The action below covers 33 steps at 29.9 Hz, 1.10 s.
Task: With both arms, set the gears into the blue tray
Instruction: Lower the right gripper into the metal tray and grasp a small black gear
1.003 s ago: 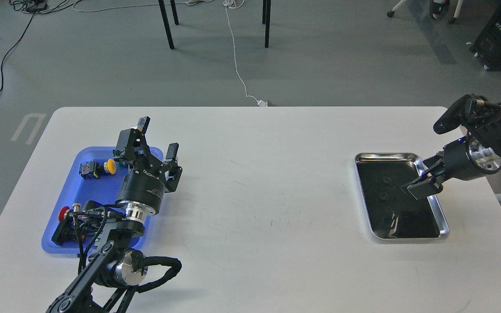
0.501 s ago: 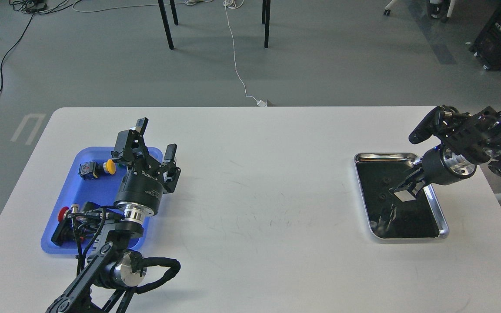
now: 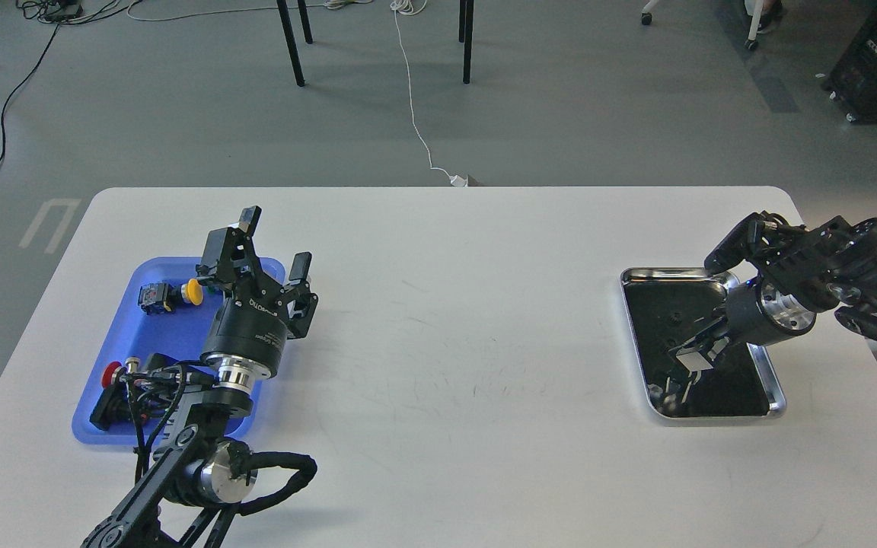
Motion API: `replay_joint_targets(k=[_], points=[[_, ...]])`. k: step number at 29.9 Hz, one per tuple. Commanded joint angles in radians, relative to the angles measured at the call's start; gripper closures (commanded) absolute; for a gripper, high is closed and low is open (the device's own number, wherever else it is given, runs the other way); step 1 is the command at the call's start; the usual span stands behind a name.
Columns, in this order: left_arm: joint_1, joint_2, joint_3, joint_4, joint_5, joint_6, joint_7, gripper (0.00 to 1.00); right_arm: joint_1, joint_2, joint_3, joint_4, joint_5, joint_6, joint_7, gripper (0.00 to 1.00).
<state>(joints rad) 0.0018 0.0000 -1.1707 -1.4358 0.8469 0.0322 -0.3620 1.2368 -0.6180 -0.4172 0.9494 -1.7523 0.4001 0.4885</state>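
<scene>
The blue tray (image 3: 125,335) lies at the table's left and holds push-button parts. My left gripper (image 3: 276,243) hovers over its far right corner, open and empty. At the right, the shiny steel tray (image 3: 779,397) has a black lining. The gears are hard to pick out against it; one faint dark ring (image 3: 674,314) shows near the far end. My right gripper (image 3: 688,358) reaches in from the right, low over the middle of the lining. Its fingers are dark and merge with the lining and their reflection.
In the blue tray sit a yellow button (image 3: 193,291) on a black block and a red button (image 3: 112,374), partly behind my left arm's cables. The white table (image 3: 454,342) stretches between the two trays. Chair legs and cords are on the floor beyond.
My right arm has swung left and down, carrying its gripper from the steel tray's right rim to low over the lining. The left arm has barely moved.
</scene>
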Motion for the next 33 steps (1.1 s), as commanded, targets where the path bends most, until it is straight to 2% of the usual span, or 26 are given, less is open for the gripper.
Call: replay_joint_targets(k=[1,4,28,33], points=[[0.000,0.000,0.000,0.000,0.000,0.000,-0.002,0.02,-0.002,0.020,-0.002,-0.021,0.000,-0.001,0.000,0.43],[0.000,0.002,0.000,0.000,0.000,0.000,-0.002,0.02,-0.010,0.046,-0.002,-0.052,0.000,-0.003,0.000,0.51],[0.001,0.000,0.000,-0.011,0.000,0.000,-0.003,0.02,-0.028,0.070,-0.003,-0.081,0.002,-0.007,0.000,0.51],[0.000,0.000,0.000,-0.012,0.000,-0.001,-0.005,0.02,-0.028,0.072,-0.002,-0.086,0.002,-0.009,0.000,0.68]])
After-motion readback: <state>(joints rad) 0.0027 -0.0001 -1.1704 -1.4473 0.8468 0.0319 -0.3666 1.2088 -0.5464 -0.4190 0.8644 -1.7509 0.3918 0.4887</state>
